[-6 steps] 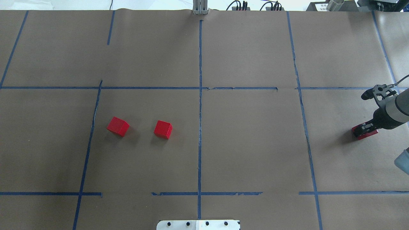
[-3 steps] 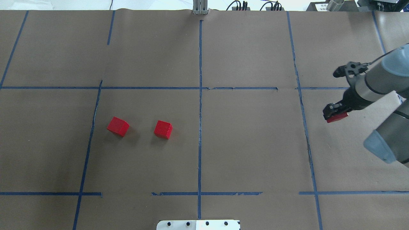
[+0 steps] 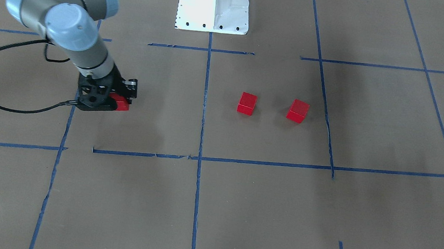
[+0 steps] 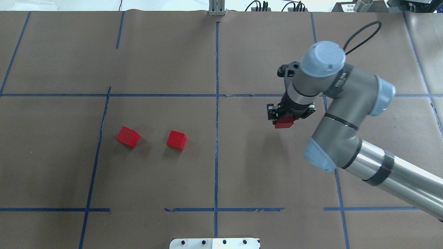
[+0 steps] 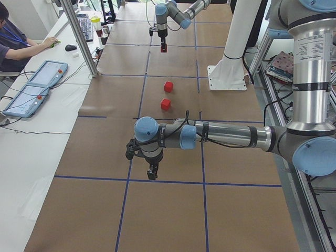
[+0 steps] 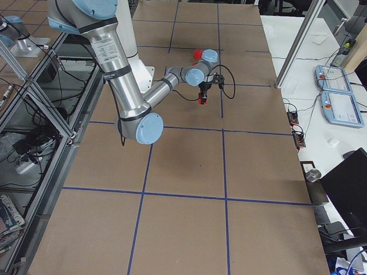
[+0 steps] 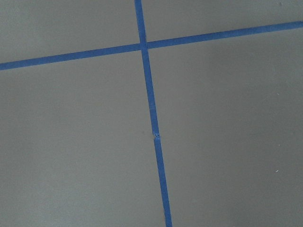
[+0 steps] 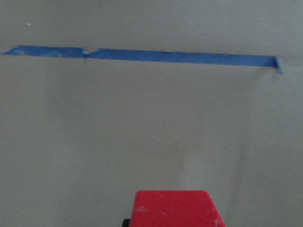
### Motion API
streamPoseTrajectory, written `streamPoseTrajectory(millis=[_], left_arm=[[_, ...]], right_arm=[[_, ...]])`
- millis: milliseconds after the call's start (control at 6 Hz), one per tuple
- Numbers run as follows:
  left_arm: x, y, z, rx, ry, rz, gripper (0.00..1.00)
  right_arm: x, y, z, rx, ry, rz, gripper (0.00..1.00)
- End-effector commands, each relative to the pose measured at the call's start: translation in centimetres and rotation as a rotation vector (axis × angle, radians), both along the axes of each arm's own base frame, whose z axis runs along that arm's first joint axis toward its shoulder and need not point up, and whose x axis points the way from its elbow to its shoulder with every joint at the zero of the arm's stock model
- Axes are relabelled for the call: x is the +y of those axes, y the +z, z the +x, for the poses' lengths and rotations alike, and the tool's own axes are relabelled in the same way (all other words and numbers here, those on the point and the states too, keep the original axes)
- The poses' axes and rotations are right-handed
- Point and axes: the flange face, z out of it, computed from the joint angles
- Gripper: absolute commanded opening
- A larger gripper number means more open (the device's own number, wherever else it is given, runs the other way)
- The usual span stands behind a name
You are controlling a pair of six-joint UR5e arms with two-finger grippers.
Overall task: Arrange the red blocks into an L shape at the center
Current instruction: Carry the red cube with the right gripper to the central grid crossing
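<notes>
Overhead exterior view, stock of items. Landmark: centre tape line, which runs from the white robot base through the center cell. Right gripper: on the robot's right of the line and well apart from it, fingers pinching the held red block by opposite sides. The block is raised off the paper, with its shadow lying separately below it. The right wrist-mounted view shows only this block's upper face at the bottom edge, with paper and one tape strip beyond. Near loose red block: on the paper on the robot's left of the line, near it, turned slightly askew. Far loose red block: same side, farther from the line, apart from its neighbour, also askew. Left gripper: far out on the robot's left of the line, beyond both loose blocks, pointing down; whether its fingers are spread or closed cannot be told.
</notes>
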Motion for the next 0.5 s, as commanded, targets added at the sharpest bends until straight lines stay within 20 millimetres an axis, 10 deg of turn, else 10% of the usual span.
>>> streamPoseTrajectory(millis=[0, 333], left_arm=[[0.0, 0.0, 0.0, 0.000, 0.000, 0.000, 1.00], [0.0, 0.0, 0.0, 0.002, 0.000, 0.000, 1.00]], right_arm=[[1.6, -7.0, -9.1, 0.000, 0.081, -0.056, 0.14], [4.4, -12.1, -15.5, 0.000, 0.107, -0.086, 0.14]])
